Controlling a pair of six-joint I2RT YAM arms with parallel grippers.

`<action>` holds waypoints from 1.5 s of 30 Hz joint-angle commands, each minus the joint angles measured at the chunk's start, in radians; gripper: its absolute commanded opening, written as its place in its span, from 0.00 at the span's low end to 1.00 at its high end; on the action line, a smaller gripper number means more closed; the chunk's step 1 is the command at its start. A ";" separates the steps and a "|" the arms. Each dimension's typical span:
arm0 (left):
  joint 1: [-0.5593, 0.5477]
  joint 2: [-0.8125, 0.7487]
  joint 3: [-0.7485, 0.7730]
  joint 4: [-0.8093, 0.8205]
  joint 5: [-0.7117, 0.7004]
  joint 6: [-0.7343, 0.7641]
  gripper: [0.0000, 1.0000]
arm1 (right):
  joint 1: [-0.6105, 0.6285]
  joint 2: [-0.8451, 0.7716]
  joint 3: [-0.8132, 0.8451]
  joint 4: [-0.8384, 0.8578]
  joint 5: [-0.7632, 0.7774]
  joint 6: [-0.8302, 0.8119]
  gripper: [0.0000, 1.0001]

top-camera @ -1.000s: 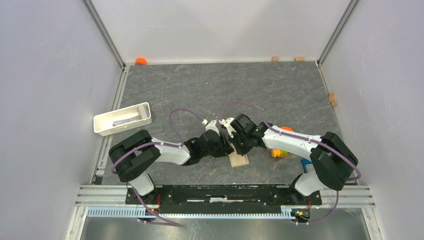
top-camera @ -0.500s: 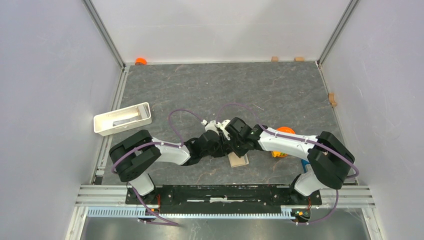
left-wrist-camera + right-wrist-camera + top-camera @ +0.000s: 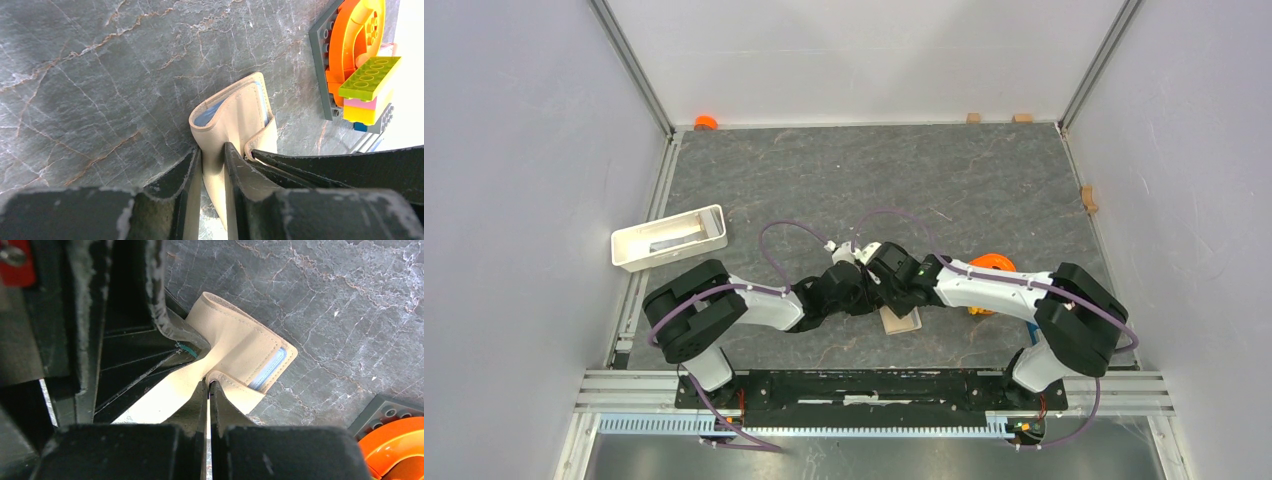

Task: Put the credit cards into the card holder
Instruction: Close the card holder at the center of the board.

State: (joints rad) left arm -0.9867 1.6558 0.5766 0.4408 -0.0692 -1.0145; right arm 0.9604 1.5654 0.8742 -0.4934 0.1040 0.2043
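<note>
Seeing card holder (image 3: pixel 903 321) low over the desk (image 3: pixel 844 180), near centre, right under the spot where both wrists meet. Showing only its near end from above. Cannot tell whether it rests on the desk or hangs just clear.

Finding left pincer (image 3: pixel 212 162) clamped on one beige flap, which stands on edge between the two fingers. Showing a blue-grey pocket edge at the flap's far end.

Finding right pincer (image 3: pixel 208 385) pinched together on the rounded edge of the other flap, with almost no gap between fingers. So: one flap per pincer, holder pulled partly open, pale lining and a blue-grey pocket showing in the right wrist view.

Versus 1 s ago:
- Reading right wrist shifted left and slightly nearer, now crowding over the left wrist.
- Reading right forearm swung along with it, uncovering more of the orange toy bricks (image 3: pixel 984 268) on the right.
- Reading left arm as roughly unchanged.
- Reading holder at the same spot, with slightly less of it visible below the wrists.

Noting green brick (image 3: pixel 370 75) stacked on yellow and pink ones, right of the holder and apart from it. Noting white tray (image 3: pixel 669 238) well off to the left, beyond the left arm's elbow.
</note>
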 commanded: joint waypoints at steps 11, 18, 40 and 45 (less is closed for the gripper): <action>-0.009 0.067 -0.032 -0.043 0.014 -0.024 0.24 | 0.070 0.201 -0.055 0.069 -0.272 0.105 0.00; -0.010 0.072 -0.068 0.037 0.028 -0.056 0.17 | 0.079 0.257 -0.065 0.119 -0.347 0.176 0.00; -0.012 0.132 -0.156 0.298 0.103 -0.114 0.08 | 0.162 0.459 -0.030 0.105 -0.271 0.529 0.00; -0.011 0.126 -0.168 0.315 0.105 -0.115 0.07 | 0.199 0.482 0.009 0.093 -0.257 0.561 0.00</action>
State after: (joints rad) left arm -0.9726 1.7306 0.4240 0.8211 -0.0448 -1.1091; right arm 1.0691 1.7329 1.0161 -0.6510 0.3336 0.5354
